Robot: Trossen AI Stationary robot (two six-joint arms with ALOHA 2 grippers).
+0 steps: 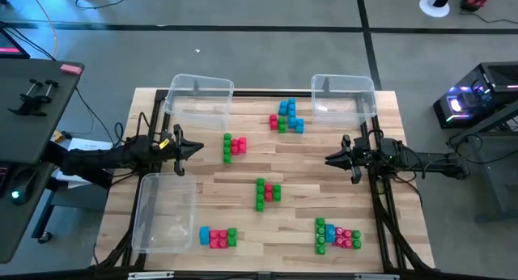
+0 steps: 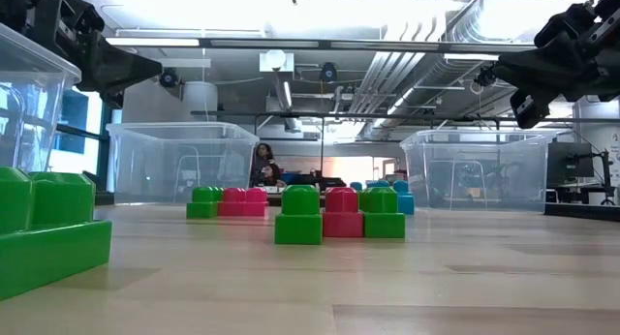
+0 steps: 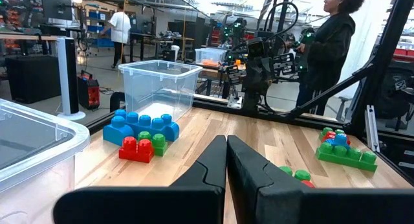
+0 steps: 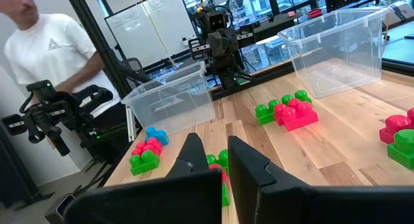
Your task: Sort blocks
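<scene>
Five clusters of studded blocks rest on the wooden table. A green and red one [image 1: 235, 145] lies just right of my left gripper [image 1: 197, 149]. A blue, green and red one [image 1: 287, 116] sits near the far edge, and a green and red one [image 1: 267, 191] in the middle. Two lie by the near edge: blue, red and green [image 1: 217, 237], and green, blue and pink [image 1: 336, 235]. My left gripper [image 3: 226, 145] hovers shut above the table's left side. My right gripper [image 1: 329, 159] hovers at the right side, its fingers slightly apart [image 4: 212, 151]. Both point toward the middle.
Three clear plastic bins stand on the table: far left [image 1: 198, 102], far right [image 1: 344, 98] and near left [image 1: 166, 211]. A green and red cluster lies between the two grippers. People stand in the room beyond the table [image 3: 330, 43] [image 4: 45, 49].
</scene>
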